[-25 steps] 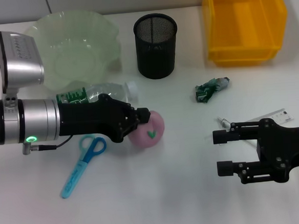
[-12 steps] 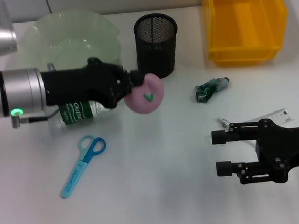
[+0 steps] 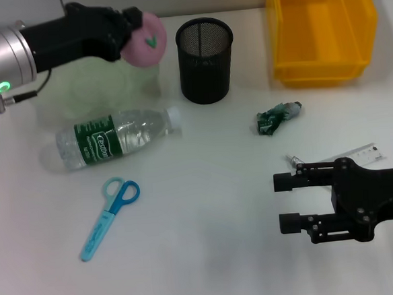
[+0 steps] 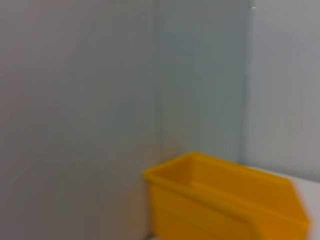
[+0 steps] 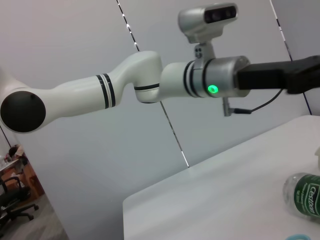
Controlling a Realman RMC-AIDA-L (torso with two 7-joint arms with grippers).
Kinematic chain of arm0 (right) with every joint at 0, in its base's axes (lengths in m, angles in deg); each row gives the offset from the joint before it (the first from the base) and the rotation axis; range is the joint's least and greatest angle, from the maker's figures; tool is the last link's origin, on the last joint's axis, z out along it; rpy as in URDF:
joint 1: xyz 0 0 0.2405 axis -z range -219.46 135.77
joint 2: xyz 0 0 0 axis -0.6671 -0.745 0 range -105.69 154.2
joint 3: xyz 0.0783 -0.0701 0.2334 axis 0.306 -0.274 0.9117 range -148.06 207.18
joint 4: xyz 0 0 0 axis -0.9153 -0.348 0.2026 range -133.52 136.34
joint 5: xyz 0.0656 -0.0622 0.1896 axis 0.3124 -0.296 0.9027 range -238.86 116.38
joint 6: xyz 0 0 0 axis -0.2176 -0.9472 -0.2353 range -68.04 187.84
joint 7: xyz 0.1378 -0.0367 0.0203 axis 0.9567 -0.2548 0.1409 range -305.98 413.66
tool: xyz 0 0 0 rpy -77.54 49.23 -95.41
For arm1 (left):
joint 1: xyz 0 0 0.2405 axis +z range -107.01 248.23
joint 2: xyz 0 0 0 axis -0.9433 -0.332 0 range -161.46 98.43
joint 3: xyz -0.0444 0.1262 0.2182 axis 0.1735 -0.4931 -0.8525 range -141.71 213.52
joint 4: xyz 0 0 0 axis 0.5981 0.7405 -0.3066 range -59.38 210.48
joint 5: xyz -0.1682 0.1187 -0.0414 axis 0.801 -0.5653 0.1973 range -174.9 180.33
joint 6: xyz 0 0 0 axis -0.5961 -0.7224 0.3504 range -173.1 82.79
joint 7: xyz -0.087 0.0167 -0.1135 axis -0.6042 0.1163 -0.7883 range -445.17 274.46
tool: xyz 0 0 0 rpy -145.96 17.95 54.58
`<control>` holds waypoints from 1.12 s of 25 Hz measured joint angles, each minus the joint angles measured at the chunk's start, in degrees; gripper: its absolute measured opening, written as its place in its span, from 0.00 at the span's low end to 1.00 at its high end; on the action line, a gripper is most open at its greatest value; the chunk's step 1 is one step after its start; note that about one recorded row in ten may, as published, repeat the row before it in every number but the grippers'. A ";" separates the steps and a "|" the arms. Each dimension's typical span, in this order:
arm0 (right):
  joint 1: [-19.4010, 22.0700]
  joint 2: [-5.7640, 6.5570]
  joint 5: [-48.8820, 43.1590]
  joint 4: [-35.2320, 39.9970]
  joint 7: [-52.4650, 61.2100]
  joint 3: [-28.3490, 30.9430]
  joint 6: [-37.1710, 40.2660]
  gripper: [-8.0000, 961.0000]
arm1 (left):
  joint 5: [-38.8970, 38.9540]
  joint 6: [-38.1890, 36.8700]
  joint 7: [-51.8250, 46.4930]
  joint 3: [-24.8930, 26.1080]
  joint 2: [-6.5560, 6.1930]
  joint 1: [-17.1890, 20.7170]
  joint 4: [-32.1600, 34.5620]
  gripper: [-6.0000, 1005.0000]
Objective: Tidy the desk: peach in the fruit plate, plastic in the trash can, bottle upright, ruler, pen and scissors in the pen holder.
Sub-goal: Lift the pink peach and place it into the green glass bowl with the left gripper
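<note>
Now the left gripper (image 3: 136,31) pinches the pink peach (image 3: 146,40) between its fingers and holds it in the air, over the near-right edge of the pale green fruit plate (image 3: 87,84), just to the left of the black mesh pen holder (image 3: 206,60). All other places are given from this pen holder. Below and to the left of it, the water bottle (image 3: 111,137) lies on its side on the white desk (image 3: 210,241), its cap toward the holder. Further down from the bottle lie the blue scissors (image 3: 109,217). To the right of the holder, against the back, stands the yellow trash can (image 3: 322,31). The crumpled green plastic (image 3: 276,118) lies lower right of the holder. Well below that, the right gripper (image 3: 280,202) hangs over the desk with its fingers spread apart and nothing between them; beside it the ruler (image 3: 359,154) and the tip of a pen (image 3: 293,159) show.
</note>
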 joint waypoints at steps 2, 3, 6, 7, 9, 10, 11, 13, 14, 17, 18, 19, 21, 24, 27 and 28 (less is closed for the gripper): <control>-0.09 0.01 0.04 -0.03 -0.01 0.00 0.00 0.72 | -0.03 4.07 0.14 -0.60 0.00 -0.15 -0.07 0.03; -0.10 0.02 0.32 -0.08 -0.02 0.00 0.00 0.72 | -0.06 6.19 0.22 -0.97 0.01 -0.20 -0.17 0.03; -0.09 0.02 0.58 -0.20 -0.12 0.00 0.00 0.72 | -0.08 11.56 0.35 -1.93 0.04 -0.09 -1.11 0.03; -0.09 0.02 0.66 -0.26 -0.22 0.00 0.00 0.72 | -0.17 12.71 0.35 -2.02 0.02 -0.07 -1.37 0.03; -0.10 0.02 0.71 -0.40 -0.52 0.02 -0.01 0.72 | -0.39 14.52 0.38 -2.14 -0.05 -0.05 -2.33 0.03; -0.10 0.03 0.76 -0.49 -0.62 0.09 0.00 0.72 | -0.43 15.30 0.40 -2.17 -0.10 -0.04 -2.80 0.03; -0.10 0.02 0.86 -0.57 -0.65 0.19 0.00 0.72 | -0.44 15.82 0.44 -2.17 -0.15 -0.03 -3.27 0.03; -0.14 0.01 1.23 -0.70 -0.76 0.32 0.00 0.72 | -0.44 16.99 0.51 -2.04 -0.26 0.15 -4.23 0.03; -0.17 -0.01 1.41 -0.80 -0.92 0.35 0.00 0.72 | -0.44 17.17 0.59 -2.03 -0.28 0.27 -4.34 0.03; -0.37 0.00 1.56 -1.39 -1.28 0.36 -0.01 0.72 | -0.44 17.73 1.36 -2.11 -0.29 0.68 -4.49 0.03; -0.49 0.04 1.58 -1.68 -1.33 0.36 -0.02 0.72 | -0.44 18.16 1.73 -2.14 -0.29 0.77 -4.62 0.03; -0.61 0.10 1.61 -1.89 -1.38 0.38 -0.02 0.72 | -0.44 18.53 1.85 -2.15 -0.29 0.82 -4.76 0.03; -0.70 0.12 1.65 -2.05 -1.44 0.42 -0.03 0.72 | -0.44 19.86 2.01 -2.16 -0.24 0.86 -5.38 0.03; -0.71 0.12 1.67 -2.06 -1.48 0.46 -0.05 0.72 | -0.54 21.46 2.02 -2.39 -0.28 0.38 -7.06 0.04; -0.71 0.12 1.68 -2.07 -1.49 0.51 -0.05 0.72 | -0.65 22.69 2.40 -2.86 -0.30 -0.08 -8.33 0.04; -0.71 0.11 1.68 -2.06 -1.49 0.53 -0.04 0.72 | -0.68 23.03 2.72 -3.26 -0.30 -0.17 -8.53 0.04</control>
